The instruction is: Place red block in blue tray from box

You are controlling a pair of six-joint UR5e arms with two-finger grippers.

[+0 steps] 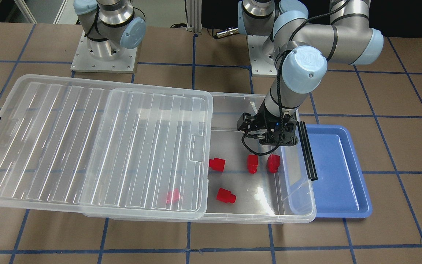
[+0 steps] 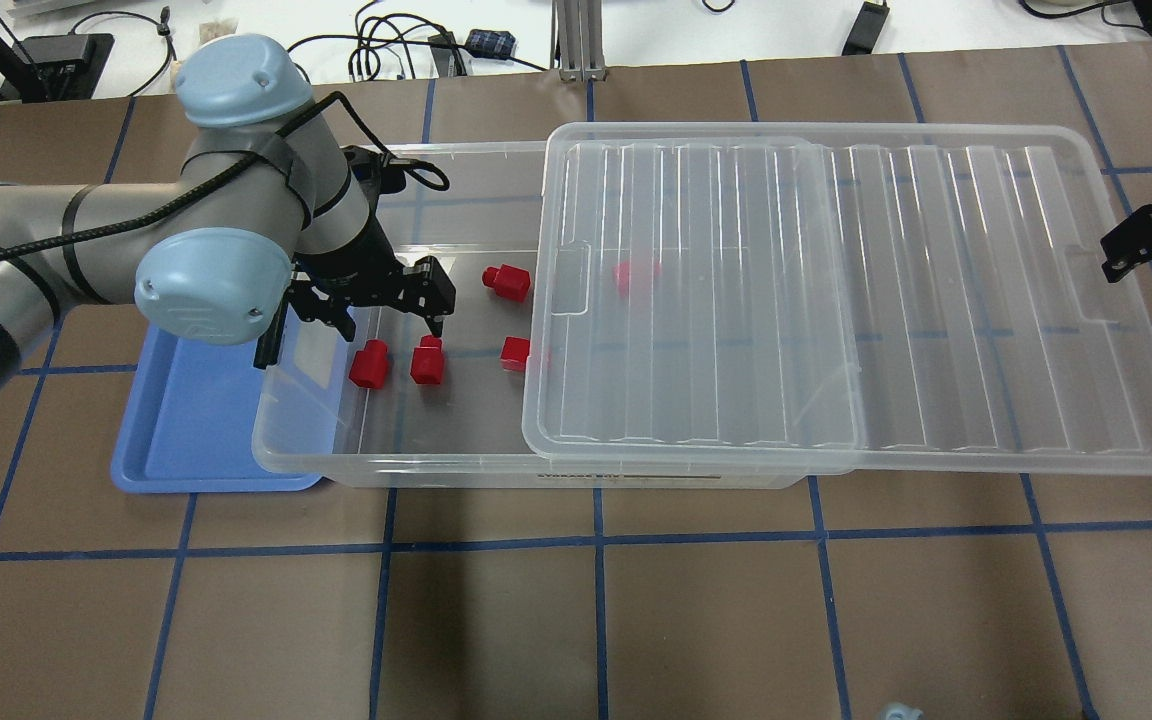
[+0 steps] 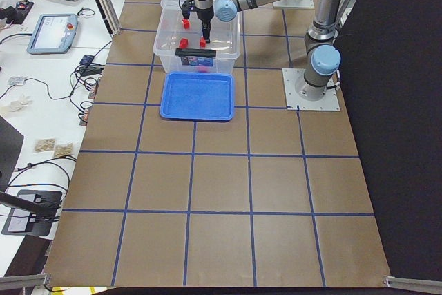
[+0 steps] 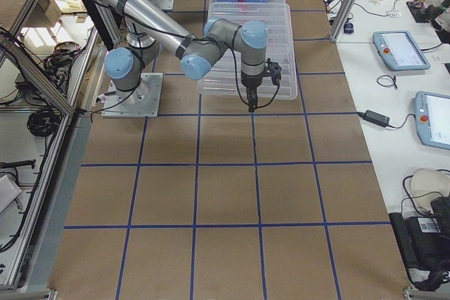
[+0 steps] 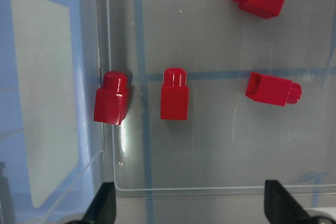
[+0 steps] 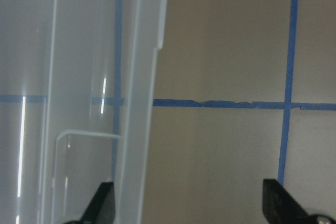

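A brown counter (image 2: 576,620) gridded with blue tape carries a large clear box (image 2: 406,468). Its ribbed lid (image 2: 936,300) is slid toward the robot's right, covering roughly half the box and overhanging its far short end. The left arm (image 2: 86,230) reaches across to the uncovered end, where a black bar (image 1: 308,150) runs along the box's short wall. Just beside that wall, on the counter, sits the blue tray (image 2: 186,440), one edge hidden beneath the box's flared rim in the overhead view. The left end effector (image 2: 391,330) hangs over the open part of the box, pointing down, fingers spread wide and gripping nothing. The right end effector (image 6: 191,211) hovers at the lid's outer end, above its edge and the bare counter, likewise spread wide with nothing in its grasp. The red block (image 2: 427,360) lies on the box floor almost straight below the left end effector, apart from its fingers. A second block (image 2: 369,362) lies just beside it against the wall nearest the tray. A third block (image 2: 515,352) lies at the lid's edge and a fourth block (image 2: 506,283) nearer the long wall away from the robot. A fifth block (image 2: 636,275) shows faintly through the lid.
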